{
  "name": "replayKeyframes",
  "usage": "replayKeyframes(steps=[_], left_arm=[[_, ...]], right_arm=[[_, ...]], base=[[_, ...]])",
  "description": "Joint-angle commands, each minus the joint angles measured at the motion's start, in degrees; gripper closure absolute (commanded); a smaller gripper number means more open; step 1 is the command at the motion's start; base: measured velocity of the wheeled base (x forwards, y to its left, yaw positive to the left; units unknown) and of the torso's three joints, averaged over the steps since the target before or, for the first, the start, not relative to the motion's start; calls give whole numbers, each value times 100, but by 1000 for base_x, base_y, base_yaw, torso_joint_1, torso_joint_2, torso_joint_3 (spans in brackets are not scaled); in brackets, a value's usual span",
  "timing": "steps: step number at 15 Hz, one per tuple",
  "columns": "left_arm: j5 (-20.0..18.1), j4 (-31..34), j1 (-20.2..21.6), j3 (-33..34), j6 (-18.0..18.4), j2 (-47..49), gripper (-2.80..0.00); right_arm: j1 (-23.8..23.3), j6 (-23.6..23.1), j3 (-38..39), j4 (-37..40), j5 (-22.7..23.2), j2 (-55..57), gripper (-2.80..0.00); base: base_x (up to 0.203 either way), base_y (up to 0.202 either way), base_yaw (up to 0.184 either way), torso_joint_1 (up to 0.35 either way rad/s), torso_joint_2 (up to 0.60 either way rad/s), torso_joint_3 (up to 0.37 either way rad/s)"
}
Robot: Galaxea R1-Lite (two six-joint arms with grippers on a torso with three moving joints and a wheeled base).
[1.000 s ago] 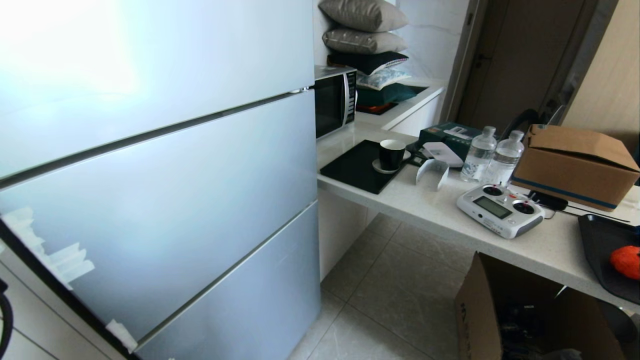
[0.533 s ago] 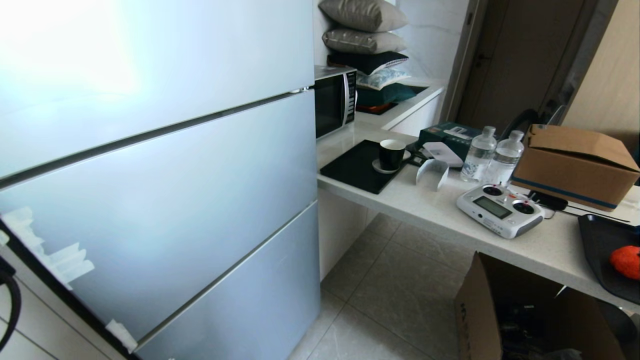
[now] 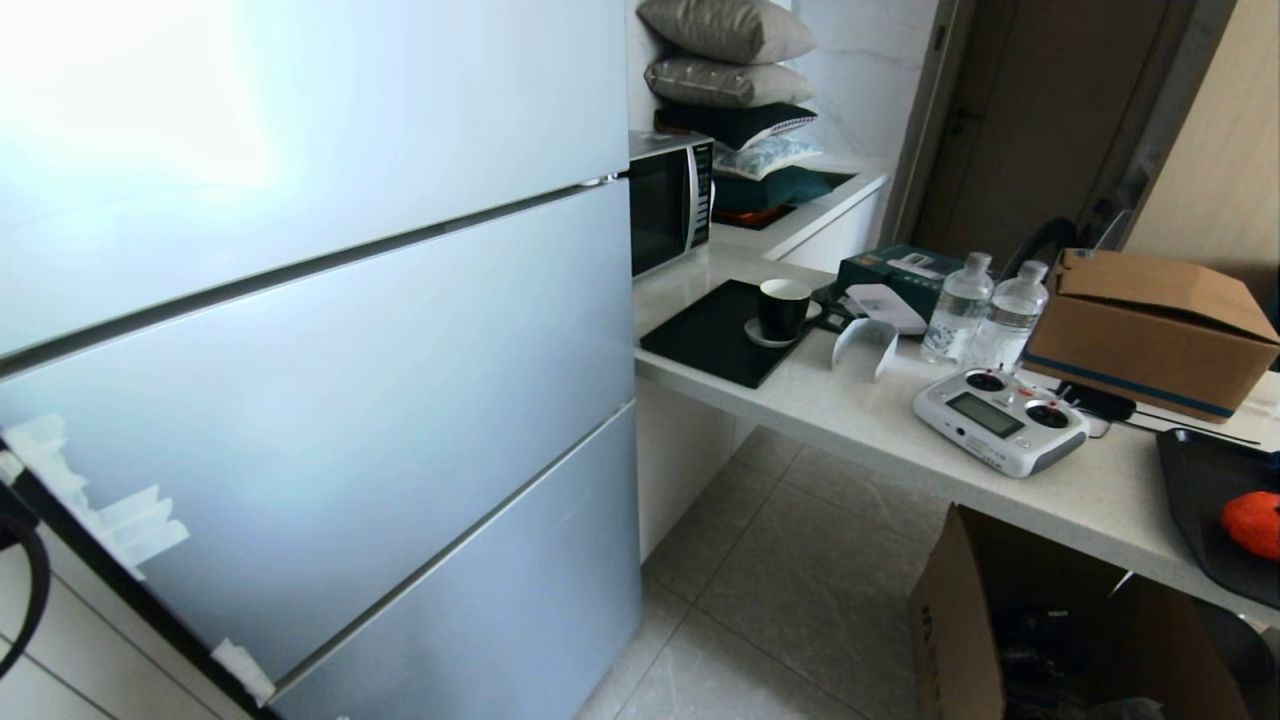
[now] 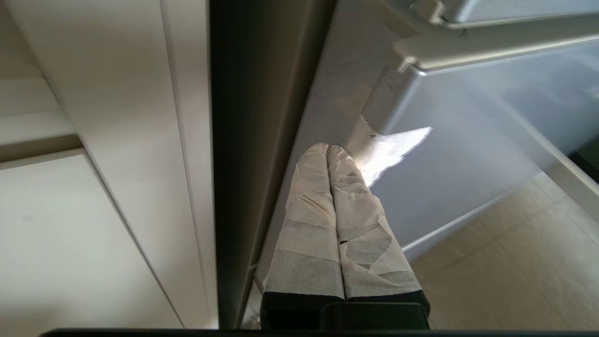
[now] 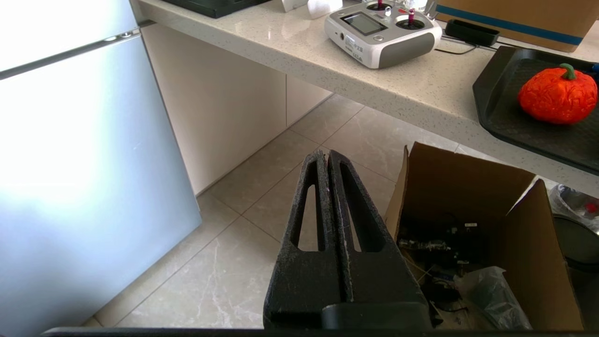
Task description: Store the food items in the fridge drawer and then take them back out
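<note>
The fridge (image 3: 300,350) is closed, so the fridge drawer is hidden. One food item (image 5: 557,93), orange-red and round with a green stem, lies on a black tray (image 5: 505,103) on the counter at the far right; it also shows in the head view (image 3: 1252,522). My left gripper (image 4: 327,147), its fingers wrapped in pale tape, is shut and empty, its tips close to the side edge of a fridge door (image 4: 327,93) beside a torn white tape patch (image 4: 393,150). My right gripper (image 5: 326,152) is shut and empty, hanging over the floor.
A white cabinet (image 4: 93,164) stands close beside the fridge's side. An open cardboard box (image 3: 960,620) sits on the floor under the counter (image 3: 860,420). On the counter are a remote controller (image 3: 1000,420), two bottles (image 3: 985,310), a cup (image 3: 783,308) and a closed carton (image 3: 1150,325).
A black cable loop of the left arm has crept further up into the head view's left edge. Nothing else has moved.
</note>
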Motion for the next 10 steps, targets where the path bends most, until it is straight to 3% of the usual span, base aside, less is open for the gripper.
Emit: replayKeyframes(steps=[1,10], left_arm=[[-160,-13,12,9,-30,42,0],[-442,-222,517,38,-182,429,0]], right_arm=[[0,-2,1,-1,1,-4,0],[0,-2,1,-1,1,-4,0]], base=[[0,0,0,0,0,0],[0,0,0,0,0,0]])
